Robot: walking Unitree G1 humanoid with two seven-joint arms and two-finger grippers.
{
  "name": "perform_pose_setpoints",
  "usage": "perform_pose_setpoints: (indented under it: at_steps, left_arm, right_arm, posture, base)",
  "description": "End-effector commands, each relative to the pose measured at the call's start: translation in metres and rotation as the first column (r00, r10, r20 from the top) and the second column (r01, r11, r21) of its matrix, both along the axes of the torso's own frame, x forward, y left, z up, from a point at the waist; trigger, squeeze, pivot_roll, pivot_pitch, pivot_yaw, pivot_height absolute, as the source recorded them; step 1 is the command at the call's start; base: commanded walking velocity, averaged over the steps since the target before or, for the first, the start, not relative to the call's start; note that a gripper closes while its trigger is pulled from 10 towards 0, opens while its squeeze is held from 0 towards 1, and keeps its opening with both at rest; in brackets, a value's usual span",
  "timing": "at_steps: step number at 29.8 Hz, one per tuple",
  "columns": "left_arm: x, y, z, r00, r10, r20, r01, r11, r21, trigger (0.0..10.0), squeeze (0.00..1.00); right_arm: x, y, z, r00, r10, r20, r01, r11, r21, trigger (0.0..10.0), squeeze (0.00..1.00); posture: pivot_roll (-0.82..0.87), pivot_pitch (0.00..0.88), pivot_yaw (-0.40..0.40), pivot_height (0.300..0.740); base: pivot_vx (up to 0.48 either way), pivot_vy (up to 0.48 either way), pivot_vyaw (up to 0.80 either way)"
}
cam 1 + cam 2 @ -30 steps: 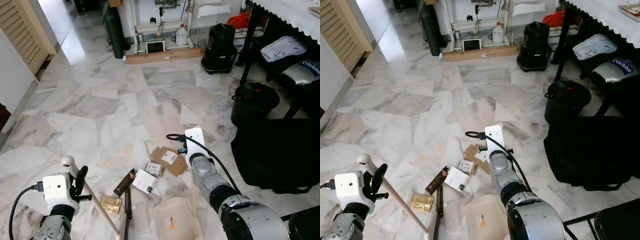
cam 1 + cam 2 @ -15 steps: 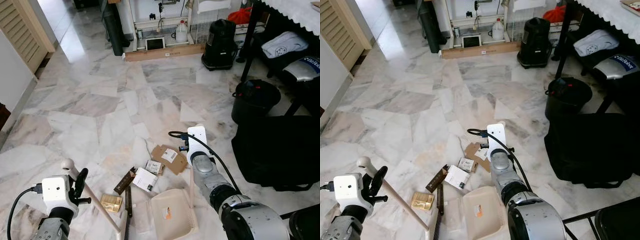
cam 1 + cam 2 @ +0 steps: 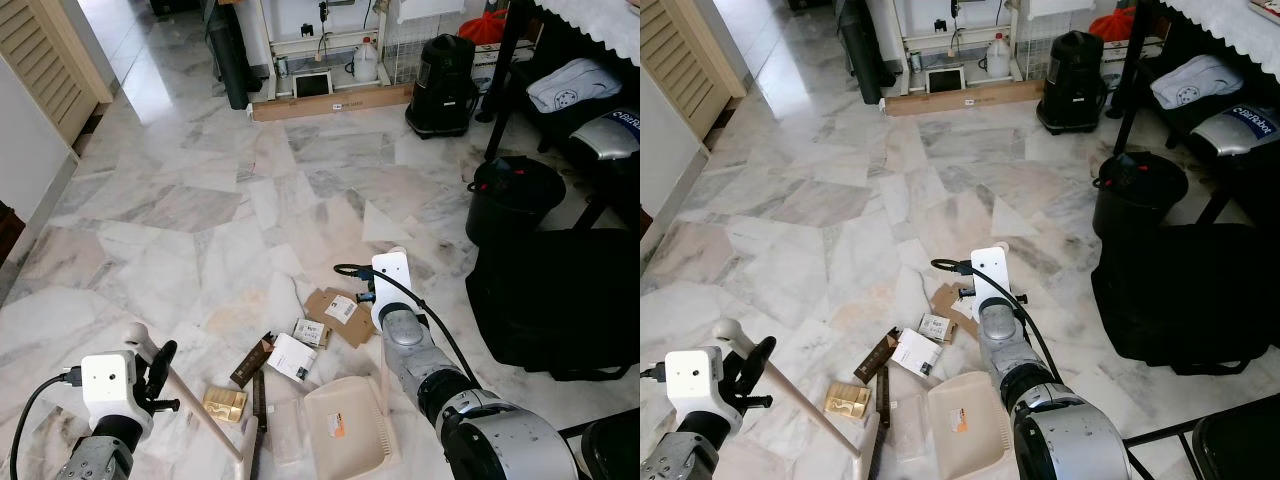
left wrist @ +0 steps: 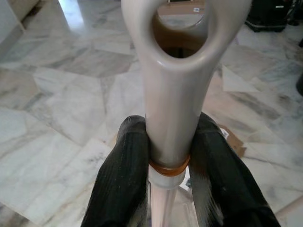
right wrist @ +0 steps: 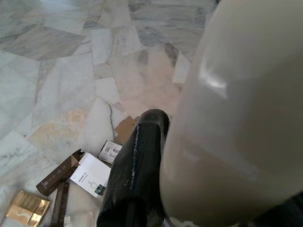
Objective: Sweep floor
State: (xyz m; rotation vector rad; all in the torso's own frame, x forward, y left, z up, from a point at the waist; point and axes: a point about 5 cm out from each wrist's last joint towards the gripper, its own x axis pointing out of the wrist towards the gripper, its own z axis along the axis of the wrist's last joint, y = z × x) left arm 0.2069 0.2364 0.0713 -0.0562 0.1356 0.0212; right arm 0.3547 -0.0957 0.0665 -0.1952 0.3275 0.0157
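Note:
My left gripper point(image 4: 169, 142) is shut on the cream broom handle point(image 3: 200, 415) at the lower left; the handle slants down toward the litter. My right gripper point(image 5: 199, 179) is shut on the upright handle point(image 3: 382, 385) of the cream dustpan point(image 3: 345, 425), which lies on the marble floor. Just left of and beyond the pan lie a flat cardboard piece point(image 3: 340, 315), a white card point(image 3: 292, 357), a small box point(image 3: 309, 331), a brown bar point(image 3: 252, 362), a gold packet point(image 3: 224, 403), a dark strip point(image 3: 258, 400) and a clear wrapper point(image 3: 287, 432).
A black bin point(image 3: 515, 200) and a big black bag point(image 3: 560, 300) stand to the right, beside a table with a dark leg point(image 3: 505, 80). A black appliance point(image 3: 444, 85) and a long cardboard box point(image 3: 330, 102) sit at the far wall. A louvred door point(image 3: 45, 60) is at left.
The dustpan has slid a little forward toward the litter. The view has shifted slightly. Both grippers keep their hold.

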Motion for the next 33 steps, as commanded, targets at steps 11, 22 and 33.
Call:
perform_pose_setpoints:
  at_steps: [11, 22, 33]
  left_arm:
    - [-0.006, 0.009, -0.005, 0.999, 0.037, -0.025, -0.042, 0.974, -0.221, 10.0, 0.00]
    - [0.000, 0.022, 0.025, 0.984, 0.123, 0.131, -0.061, 0.914, -0.401, 10.0, 0.00]
    - [-0.003, 0.019, 0.080, 0.925, 0.192, 0.328, -0.157, 0.979, -0.131, 10.0, 0.00]
  right_arm:
    - [-0.005, 0.006, -0.008, 0.998, 0.030, -0.048, -0.030, 1.000, -0.004, 10.0, 0.00]
    - [-0.005, 0.008, -0.007, 0.998, 0.044, -0.050, -0.044, 0.999, 0.010, 10.0, 0.00]
    - [0.001, 0.010, 0.002, 0.999, 0.047, -0.015, -0.047, 0.999, 0.028, 10.0, 0.00]
  posture:
    - [0.03, 0.124, 0.126, 0.740]
    - [0.03, 0.117, 0.122, 0.740]
    - [0.03, 0.093, 0.116, 0.740]
  base:
    - [0.000, 0.000, 0.00]
    - [0.000, 0.000, 0.00]
    - [0.000, 0.000, 0.00]
